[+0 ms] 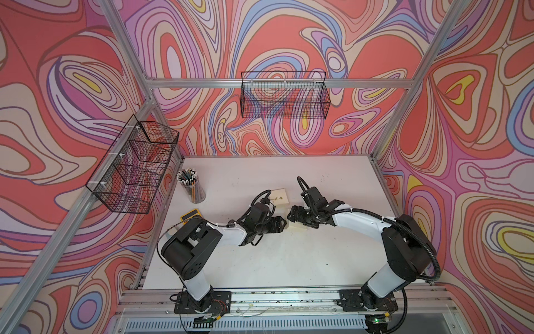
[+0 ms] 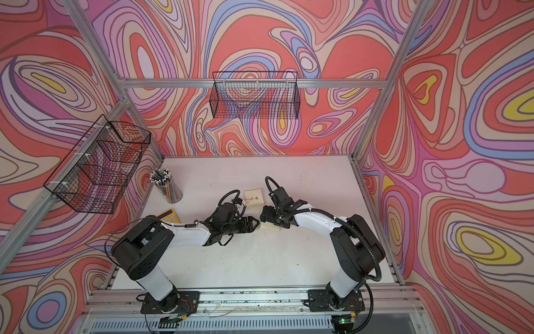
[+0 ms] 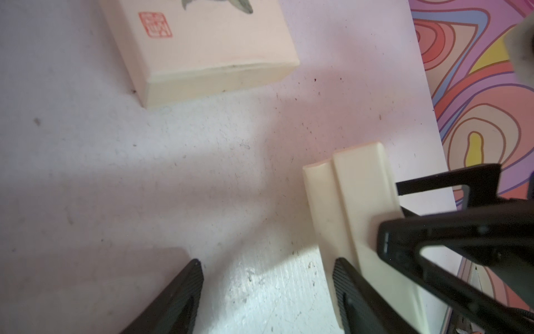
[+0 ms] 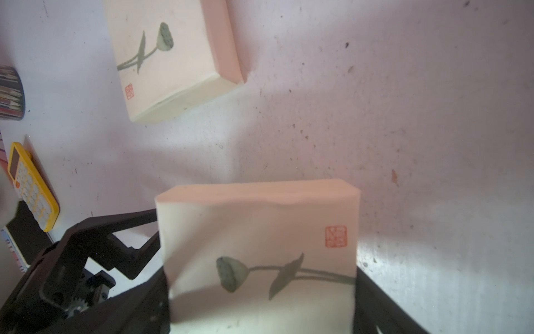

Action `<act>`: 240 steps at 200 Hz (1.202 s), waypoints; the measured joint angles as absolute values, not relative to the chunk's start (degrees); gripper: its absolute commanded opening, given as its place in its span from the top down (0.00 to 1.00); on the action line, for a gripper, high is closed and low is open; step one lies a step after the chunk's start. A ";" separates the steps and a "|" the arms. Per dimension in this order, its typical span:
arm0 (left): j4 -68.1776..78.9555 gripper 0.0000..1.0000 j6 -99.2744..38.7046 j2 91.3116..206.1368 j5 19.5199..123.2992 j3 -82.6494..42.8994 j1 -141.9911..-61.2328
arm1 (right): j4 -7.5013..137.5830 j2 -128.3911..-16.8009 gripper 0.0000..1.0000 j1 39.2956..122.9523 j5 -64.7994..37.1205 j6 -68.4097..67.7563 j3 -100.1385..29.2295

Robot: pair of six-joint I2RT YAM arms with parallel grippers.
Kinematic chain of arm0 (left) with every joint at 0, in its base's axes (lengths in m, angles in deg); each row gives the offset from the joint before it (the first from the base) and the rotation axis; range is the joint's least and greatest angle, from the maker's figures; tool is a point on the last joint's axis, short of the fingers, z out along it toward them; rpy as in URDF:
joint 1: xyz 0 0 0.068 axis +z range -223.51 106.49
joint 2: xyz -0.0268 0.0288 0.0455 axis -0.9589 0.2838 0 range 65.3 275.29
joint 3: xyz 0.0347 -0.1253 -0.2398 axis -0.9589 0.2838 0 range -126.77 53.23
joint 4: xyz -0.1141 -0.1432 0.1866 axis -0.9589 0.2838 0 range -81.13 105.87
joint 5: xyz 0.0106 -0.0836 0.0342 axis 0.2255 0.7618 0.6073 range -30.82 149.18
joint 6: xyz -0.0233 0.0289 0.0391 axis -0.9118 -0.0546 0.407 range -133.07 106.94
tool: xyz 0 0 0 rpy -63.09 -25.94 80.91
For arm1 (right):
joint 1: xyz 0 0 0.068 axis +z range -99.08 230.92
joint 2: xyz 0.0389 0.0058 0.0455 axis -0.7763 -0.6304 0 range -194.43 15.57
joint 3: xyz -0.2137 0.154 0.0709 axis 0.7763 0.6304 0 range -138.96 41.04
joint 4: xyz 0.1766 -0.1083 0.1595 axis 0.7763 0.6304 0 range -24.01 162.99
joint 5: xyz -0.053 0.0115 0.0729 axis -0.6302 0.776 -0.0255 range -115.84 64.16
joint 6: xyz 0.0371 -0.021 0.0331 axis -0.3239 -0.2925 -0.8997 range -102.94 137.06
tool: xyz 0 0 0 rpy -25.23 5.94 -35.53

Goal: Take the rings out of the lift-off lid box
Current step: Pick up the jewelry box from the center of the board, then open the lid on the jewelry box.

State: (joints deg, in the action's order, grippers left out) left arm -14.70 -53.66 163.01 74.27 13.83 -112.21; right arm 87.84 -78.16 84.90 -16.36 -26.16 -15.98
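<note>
- The walls [image 1: 274, 43] on three sides carry a swirling print in coral, lilac, blue, cream and yellow.
- An aluminium frame [image 1: 202, 83] runs along the wall edges.
- A long black wire basket [image 1: 284, 95] hangs from the back rail.
- A partitioned wire basket [image 1: 133, 164] hangs from the side rail.
- The white tabletop [image 1: 274, 260] is flecked with dark specks, softly shadowed, with one brighter patch [image 3: 260, 289].

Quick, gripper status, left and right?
Left gripper: open, holding nothing, beside the cream box.
Right gripper: closed on the cream box.
</note>
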 measured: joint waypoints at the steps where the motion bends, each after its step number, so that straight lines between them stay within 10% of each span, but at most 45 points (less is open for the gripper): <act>1: -14.68 0.25 -53.64 163.01 74.27 13.81 -112.21 | 87.84 -78.16 0.28 84.90 -16.36 -26.19 -15.98; 240: -14.13 0.27 -53.53 166.63 73.07 9.26 -112.34 | 86.68 -75.04 0.28 82.84 -14.11 -30.43 -13.01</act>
